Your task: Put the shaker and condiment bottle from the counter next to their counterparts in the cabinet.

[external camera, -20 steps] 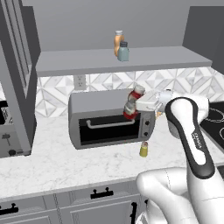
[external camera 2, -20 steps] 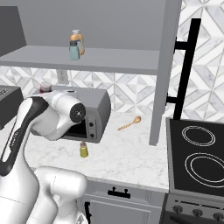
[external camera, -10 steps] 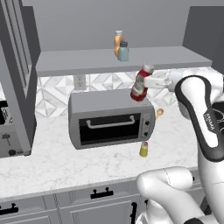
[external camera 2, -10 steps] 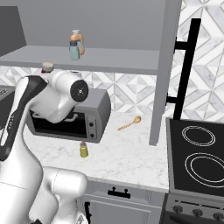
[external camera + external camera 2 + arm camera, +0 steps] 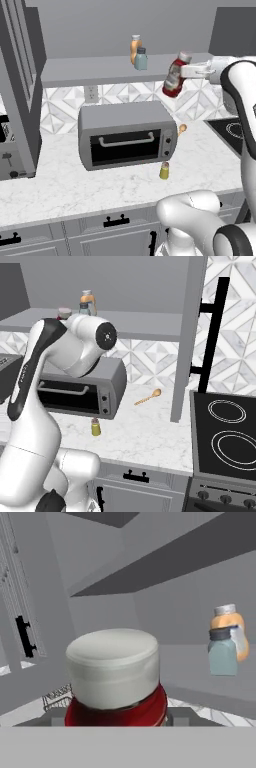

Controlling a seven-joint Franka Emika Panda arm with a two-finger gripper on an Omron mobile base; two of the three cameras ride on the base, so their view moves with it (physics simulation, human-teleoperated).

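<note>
My gripper (image 5: 183,71) is shut on the red condiment bottle (image 5: 174,78), which hangs tilted at the height of the cabinet shelf (image 5: 95,70), near its right part. In the hand view the bottle's white cap (image 5: 113,666) sits close in front. On the shelf stand the orange bottle (image 5: 135,48) and the teal-grey shaker (image 5: 141,59), left of the held bottle; the hand view has the orange bottle (image 5: 231,625) and the shaker (image 5: 222,652) at its right. The yellow shaker (image 5: 164,171) stands upright on the marble counter (image 5: 60,185), in front of the toaster oven.
A grey toaster oven (image 5: 127,134) sits on the counter below the shelf. A wooden spoon (image 5: 148,397) lies behind it to the right. The black stove (image 5: 225,431) is at the right, and a tall dark unit (image 5: 17,90) stands at the left.
The arm has lifted the red bottle from in front of the toaster oven up and to the right, to shelf height. The yellow shaker has stayed put.
</note>
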